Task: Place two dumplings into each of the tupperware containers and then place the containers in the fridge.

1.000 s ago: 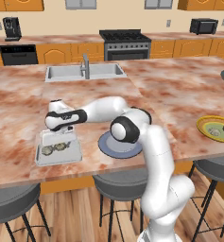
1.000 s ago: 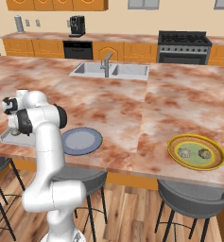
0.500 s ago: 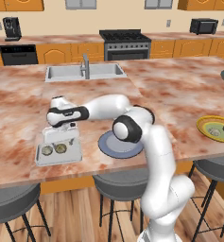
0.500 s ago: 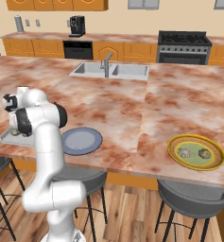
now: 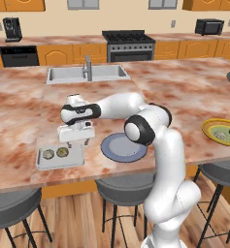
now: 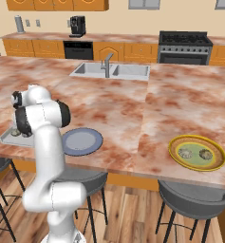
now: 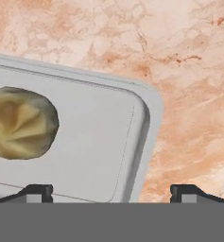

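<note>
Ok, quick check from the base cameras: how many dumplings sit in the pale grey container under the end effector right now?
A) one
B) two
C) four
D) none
B: the left base view shows two dumplings side by side inside the pale grey container, with the open end effector just above its right end.
</note>
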Robot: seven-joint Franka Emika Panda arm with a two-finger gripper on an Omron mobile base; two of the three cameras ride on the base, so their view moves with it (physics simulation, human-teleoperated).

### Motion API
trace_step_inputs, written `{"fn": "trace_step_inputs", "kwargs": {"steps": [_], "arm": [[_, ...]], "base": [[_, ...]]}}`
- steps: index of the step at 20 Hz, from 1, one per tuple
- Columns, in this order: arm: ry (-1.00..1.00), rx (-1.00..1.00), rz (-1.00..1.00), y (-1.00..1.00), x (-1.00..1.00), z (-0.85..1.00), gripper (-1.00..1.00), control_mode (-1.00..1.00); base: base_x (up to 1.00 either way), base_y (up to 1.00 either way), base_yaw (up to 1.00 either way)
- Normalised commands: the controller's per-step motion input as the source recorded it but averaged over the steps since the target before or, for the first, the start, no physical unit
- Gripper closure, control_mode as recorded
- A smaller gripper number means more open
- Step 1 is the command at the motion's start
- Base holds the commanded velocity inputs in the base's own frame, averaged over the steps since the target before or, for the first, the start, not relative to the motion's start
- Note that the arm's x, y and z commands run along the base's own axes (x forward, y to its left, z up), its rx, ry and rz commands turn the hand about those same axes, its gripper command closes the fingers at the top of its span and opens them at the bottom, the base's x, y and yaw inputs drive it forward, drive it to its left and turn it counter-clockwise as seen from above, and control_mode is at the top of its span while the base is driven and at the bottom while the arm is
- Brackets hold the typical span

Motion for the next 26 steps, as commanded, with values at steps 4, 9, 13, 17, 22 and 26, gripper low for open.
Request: {"fn": "trace_step_inputs", "kwargs": {"steps": [4, 9, 13, 17, 22, 26], "arm": [[-0.06, 0.0, -0.07, -0.52, -0.08, -0.14, -1.0, -1.0], [-0.23, 0.0, 0.0, -0.07, -0.16, -0.28, -1.0, -1.0], [-0.17, 0.03, 0.0, 0.0, 0.0, -0.31, -1.0, -1.0], [-0.06, 0.07, 0.0, 0.0, 0.04, -0.33, -1.0, -1.0], [-0.05, 0.05, 0.0, 0.01, 0.01, -0.21, -1.0, -1.0], [-0.05, 0.01, 0.0, 0.02, 0.11, -0.02, -1.0, -1.0]], "base": [[0.0, 0.0, 0.0], [0.0, 0.0, 0.0], [0.0, 0.0, 0.0], [0.0, 0.0, 0.0], [0.0, 0.0, 0.0], [0.0, 0.0, 0.0]]}}
